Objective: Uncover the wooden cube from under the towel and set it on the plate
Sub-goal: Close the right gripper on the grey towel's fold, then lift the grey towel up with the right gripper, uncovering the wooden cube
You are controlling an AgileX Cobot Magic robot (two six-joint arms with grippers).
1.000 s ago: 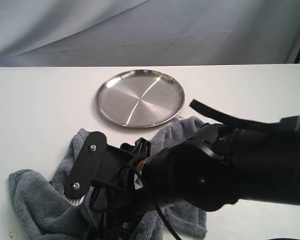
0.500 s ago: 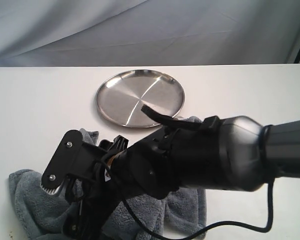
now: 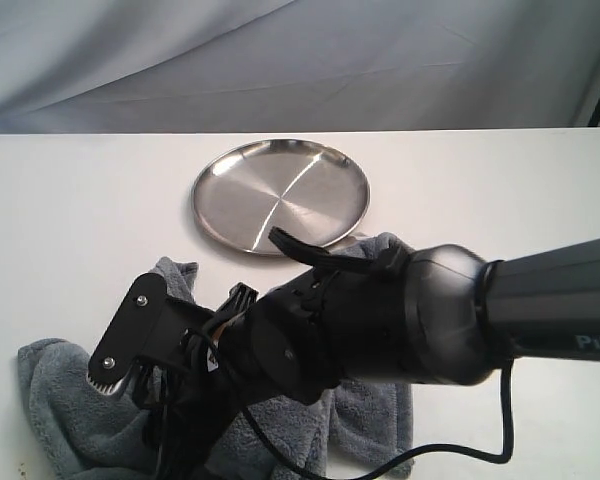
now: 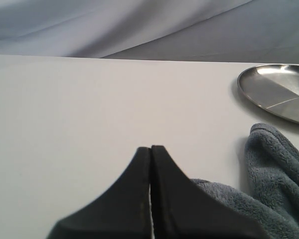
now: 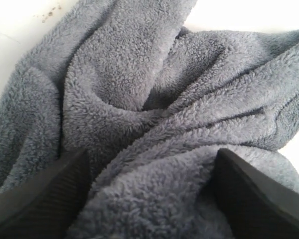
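The blue-grey towel [image 3: 60, 410] lies rumpled on the white table near its front edge, with the steel plate [image 3: 280, 195] behind it, empty. No wooden cube shows in any view. My right arm reaches across the towel from the right. Its gripper [image 5: 152, 184] is open, and the two fingers [image 5: 45, 199] stand wide apart on either side of a raised fold of towel [image 5: 139, 74]. One toothed finger [image 3: 110, 375] shows over the towel's left part. My left gripper [image 4: 150, 149] is shut and empty above bare table, with the towel [image 4: 274, 159] and plate [image 4: 279, 92] off to one side.
A grey cloth backdrop [image 3: 300, 60] hangs behind the table. The white tabletop [image 3: 70, 200] stretches bare left of the plate. The bulky right arm [image 3: 410, 320] hides the middle of the towel in the exterior view.
My right arm has swung left and lower over the towel, carrying its finger from the towel's middle toward its left part. The towel and plate have stayed put.
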